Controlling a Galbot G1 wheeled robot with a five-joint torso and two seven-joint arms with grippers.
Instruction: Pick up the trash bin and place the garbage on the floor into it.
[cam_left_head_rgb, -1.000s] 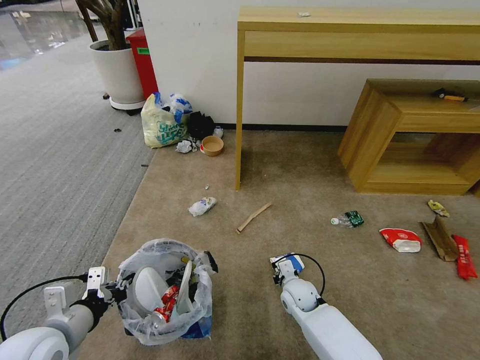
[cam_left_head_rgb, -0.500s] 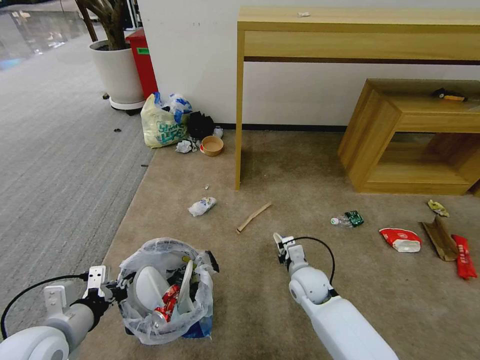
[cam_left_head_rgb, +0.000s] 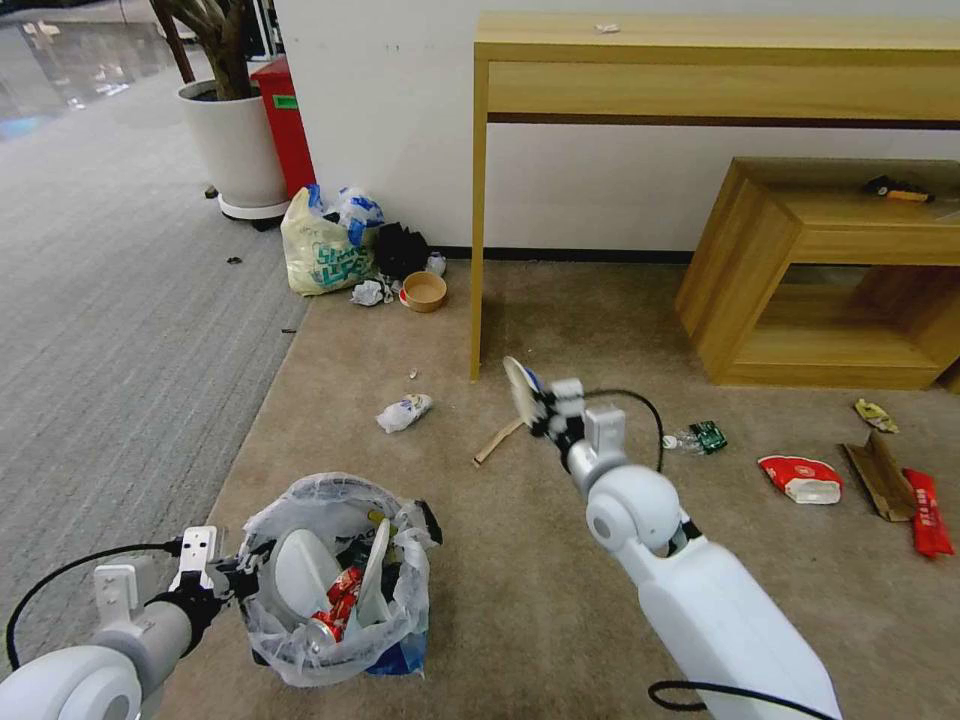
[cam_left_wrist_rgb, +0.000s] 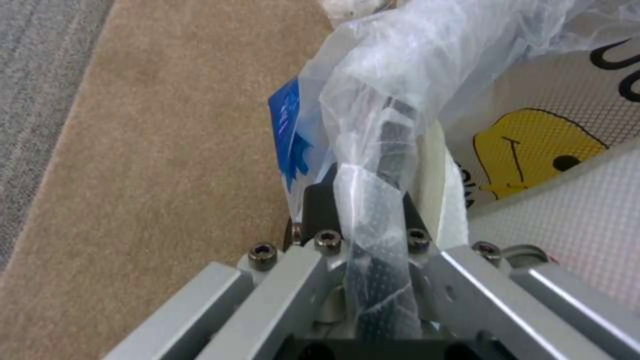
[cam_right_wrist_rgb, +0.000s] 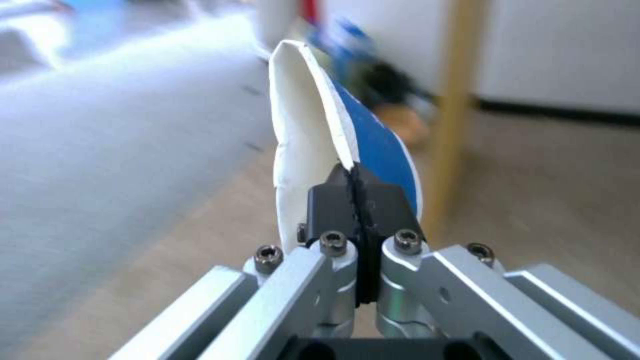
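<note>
Pinching a flattened blue-white paper cup (cam_right_wrist_rgb: 320, 125), the right gripper (cam_left_head_rgb: 540, 405) is held above the floor (cam_left_head_rgb: 520, 600); the trash bin (cam_left_head_rgb: 335, 580) is gripped at its bag-lined rim by the left gripper (cam_left_head_rgb: 235, 580).

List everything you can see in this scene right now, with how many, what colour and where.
trash bin: 1, black with whitish liner, on the beige carpet, near left, holding a red can and white litter
paper cup: 1, blue-white, flattened, pinched in the right gripper above the floor
wooden stick: 1, tan, mid carpet
crumpled plastic: 1, white, left of the stick
plastic bottle: 1, clear with green label, right of centre
packet: 1, red-white, crushed, right
cardboard: 1, brown, far right
red wrapper: 1, beside the cardboard
shopping bag: 1, yellowish, by the wall
desk: 1, wooden, against the wall
left gripper: clamped on the bin's rim
right gripper: raised mid-scene
</note>
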